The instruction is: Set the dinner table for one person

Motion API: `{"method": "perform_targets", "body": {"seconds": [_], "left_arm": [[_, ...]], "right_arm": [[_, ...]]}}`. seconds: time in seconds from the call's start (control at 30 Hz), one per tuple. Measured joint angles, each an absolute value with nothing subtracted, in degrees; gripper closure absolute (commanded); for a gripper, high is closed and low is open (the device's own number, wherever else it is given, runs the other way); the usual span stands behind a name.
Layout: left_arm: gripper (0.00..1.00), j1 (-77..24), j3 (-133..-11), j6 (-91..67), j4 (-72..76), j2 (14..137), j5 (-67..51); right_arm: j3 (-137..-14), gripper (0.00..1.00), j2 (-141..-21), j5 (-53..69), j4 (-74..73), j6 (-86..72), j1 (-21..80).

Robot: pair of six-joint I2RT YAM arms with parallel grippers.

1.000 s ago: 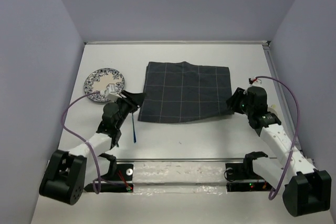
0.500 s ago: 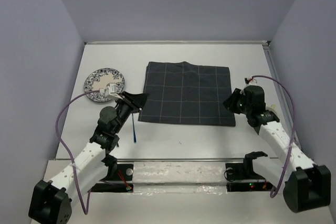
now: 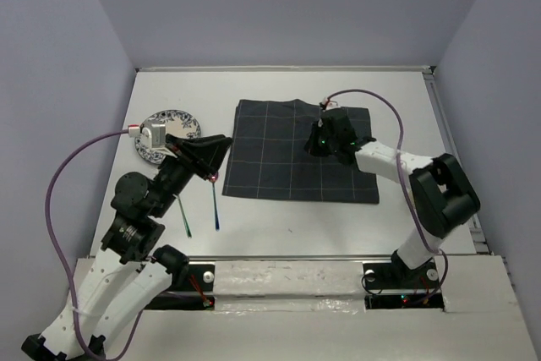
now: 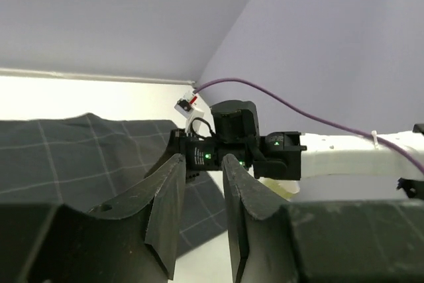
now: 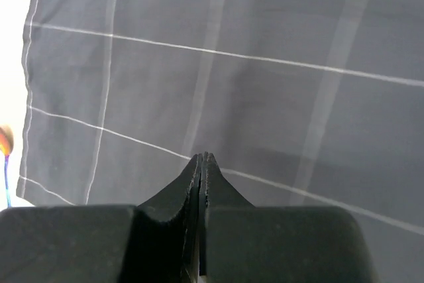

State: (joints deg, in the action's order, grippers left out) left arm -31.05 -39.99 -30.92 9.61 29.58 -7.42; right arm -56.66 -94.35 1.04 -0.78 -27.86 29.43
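The white dinner table [image 3: 279, 221] holds a dark plaid placemat [image 3: 300, 158] lying flat at its middle. A patterned plate [image 3: 162, 128] sits at the left. Two thin utensils lie in front of the mat's left corner: a blue-handled one [image 3: 216, 206] and a darker one [image 3: 184, 216]. My left gripper [image 3: 215, 156] is raised above the mat's left edge, open and empty; in the left wrist view [image 4: 203, 164] it faces the right arm. My right gripper [image 3: 316, 142] is shut and empty, low over the mat [image 5: 265, 64], seen in the right wrist view [image 5: 204, 158].
A metal rail [image 3: 279, 257] runs along the table's near edge, with another along the right side [image 3: 441, 116]. Grey walls enclose the table on three sides. The left arm's purple cable [image 3: 63, 179] loops out at the left.
The right gripper left the mat's right front corner, which now lies flat, and reached left over the mat. The left arm rose, uncovering a second utensil.
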Motion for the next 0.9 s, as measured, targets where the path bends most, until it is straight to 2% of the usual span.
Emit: {"method": "perform_targets", "body": {"seconds": [0.37,0.6,0.9], "left_arm": [[0.56,-29.8,-39.5,-19.9,-0.5,26.4,1.1],[0.56,-24.2,-38.9,-18.3,-0.9,24.8,-2.0],[0.56,-20.6,-37.8,-18.3,0.4,24.8,-6.4]], "right_arm": [[-63.2,1.00,-106.5,2.5,0.9,-28.2,49.4],[-63.2,1.00,-110.1,0.3,3.4,-29.5,52.2],[-56.4,1.00,-106.1,-4.2,7.7,-33.4,57.0]]}}
